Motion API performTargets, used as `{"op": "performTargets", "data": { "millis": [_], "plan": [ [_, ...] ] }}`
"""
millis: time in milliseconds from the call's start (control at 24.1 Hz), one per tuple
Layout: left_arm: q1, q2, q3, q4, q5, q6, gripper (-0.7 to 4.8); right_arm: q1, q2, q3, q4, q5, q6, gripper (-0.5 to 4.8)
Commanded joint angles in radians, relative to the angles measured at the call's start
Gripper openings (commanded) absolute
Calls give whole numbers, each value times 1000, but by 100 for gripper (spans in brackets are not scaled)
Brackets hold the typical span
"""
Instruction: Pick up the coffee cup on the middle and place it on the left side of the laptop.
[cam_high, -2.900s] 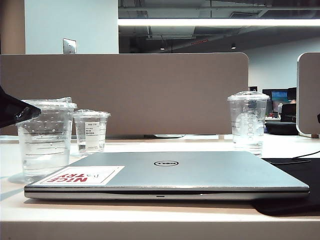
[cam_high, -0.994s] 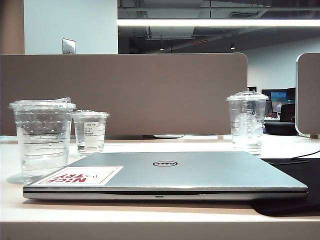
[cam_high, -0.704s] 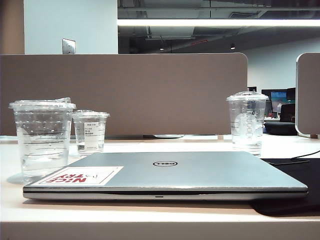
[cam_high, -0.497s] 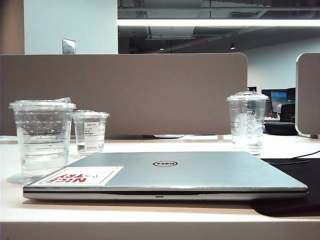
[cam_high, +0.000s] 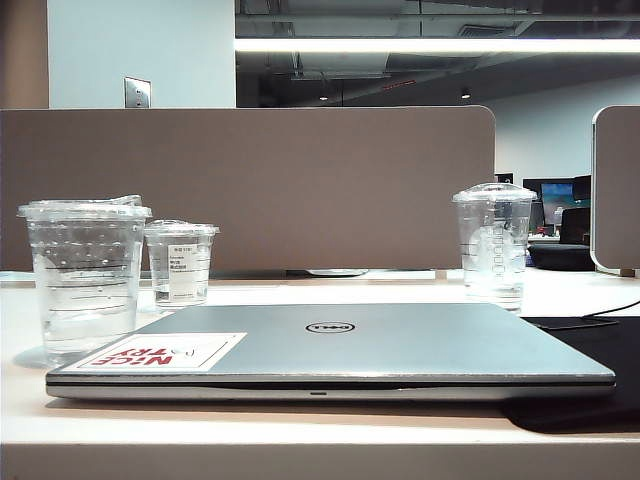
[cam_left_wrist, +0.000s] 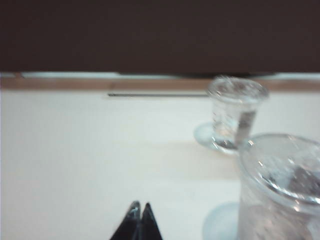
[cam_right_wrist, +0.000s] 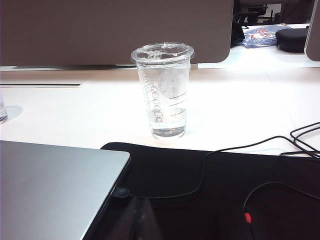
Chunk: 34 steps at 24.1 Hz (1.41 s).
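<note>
Both grippers closed, left gripper (cam_left_wrist: 139, 220) and right gripper (cam_right_wrist: 141, 220), over pale desk (cam_high: 300, 430).

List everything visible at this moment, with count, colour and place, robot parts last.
coffee cup: 1, clear, flat lid, left of the laptop
small cup: 1, clear, white label, behind the coffee cup
tall cup: 1, clear, domed lid, far right
laptop: 1, silver-grey, closed, centre front
mat: 1, black, right of the laptop
cables: black, over the mat
table: 1, pale
left gripper: shut, empty, above the table near the coffee cup
right gripper: blurred tips together, over the mat
</note>
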Motion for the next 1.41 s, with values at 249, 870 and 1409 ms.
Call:
{"op": "performTargets", "data": {
  "millis": [249,870,1409],
  "plan": [
    [24,1,-34,122,-4,-17,-5,-2,-2,-4,18,2,-2,-5],
    [26,1,-34,127,22,-15,-5,-2,-2,-4,18,2,-2,-5],
    [26,1,-33,119,21,-15,-5,-2,-2,-4,18,2,-2,-5]
  ]
}}
